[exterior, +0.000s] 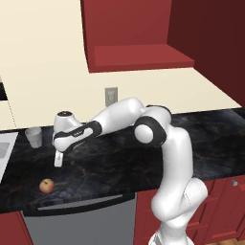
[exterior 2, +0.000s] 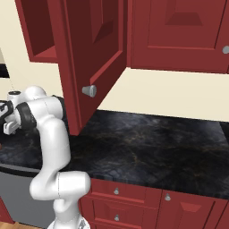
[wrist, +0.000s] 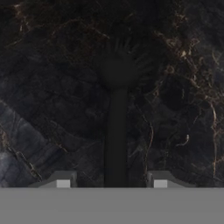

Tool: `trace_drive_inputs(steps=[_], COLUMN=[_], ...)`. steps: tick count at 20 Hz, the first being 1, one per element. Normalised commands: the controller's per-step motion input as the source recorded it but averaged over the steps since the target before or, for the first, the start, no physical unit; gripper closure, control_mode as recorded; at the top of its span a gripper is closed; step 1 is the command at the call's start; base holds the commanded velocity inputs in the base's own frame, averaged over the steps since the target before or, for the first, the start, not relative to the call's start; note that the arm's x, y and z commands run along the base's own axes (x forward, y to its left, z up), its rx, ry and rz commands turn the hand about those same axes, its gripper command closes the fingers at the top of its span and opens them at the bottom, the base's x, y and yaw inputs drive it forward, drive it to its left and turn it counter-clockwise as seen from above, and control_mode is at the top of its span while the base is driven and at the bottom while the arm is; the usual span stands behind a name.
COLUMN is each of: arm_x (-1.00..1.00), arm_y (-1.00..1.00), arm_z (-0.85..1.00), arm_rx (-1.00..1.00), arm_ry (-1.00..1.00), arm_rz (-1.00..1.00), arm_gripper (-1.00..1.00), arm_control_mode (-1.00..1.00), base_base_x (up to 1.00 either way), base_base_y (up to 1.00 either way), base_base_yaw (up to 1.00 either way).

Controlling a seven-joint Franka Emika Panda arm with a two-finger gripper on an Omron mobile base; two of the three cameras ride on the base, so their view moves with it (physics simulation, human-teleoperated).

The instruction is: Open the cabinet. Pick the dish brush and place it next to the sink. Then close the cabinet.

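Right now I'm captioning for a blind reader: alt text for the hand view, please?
A black dish brush lies on dark marbled counter, bristly head away from the camera, handle running between the gripper's two parted fingertips.

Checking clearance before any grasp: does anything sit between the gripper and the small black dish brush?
Nothing visible does. The black dish brush lies flat on the dark marble counter, its thin handle running between the open gripper's tips.

Dish brush (wrist: 116,109) on counter (exterior: 119,158), between jaws.
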Motion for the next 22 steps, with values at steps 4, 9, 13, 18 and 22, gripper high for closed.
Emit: trace_drive_inputs(steps=[4, 9, 13, 18, 22], arm_x=[0.00, -0.27, -0.48, -0.69, -0.96], arm_y=[0.00, -0.24, -0.44, -0.72, -0.69], arm_z=[-0.04, 0.53, 0.61, 0.32, 0.16], arm_rx=[0.00, 0.00, 0.00, 0.04, 0.10], arm_ry=[0.00, -0.01, 0.02, 0.01, 0.01], arm_rz=[0.00, -0.01, -0.10, -0.15, -0.19], arm_gripper=[-1.00, -1.00, -1.00, -1.00, -1.00], arm_control_mode=[-1.00, -1.00, -1.00, -1.00, -1.00], base_base_x=[0.00, 0.00, 0.00, 0.00, 0.00], base_base_y=[0.00, 0.00, 0.00, 0.00, 0.00], base_base_yaw=[0.00, 0.00, 0.00, 0.00, 0.00])
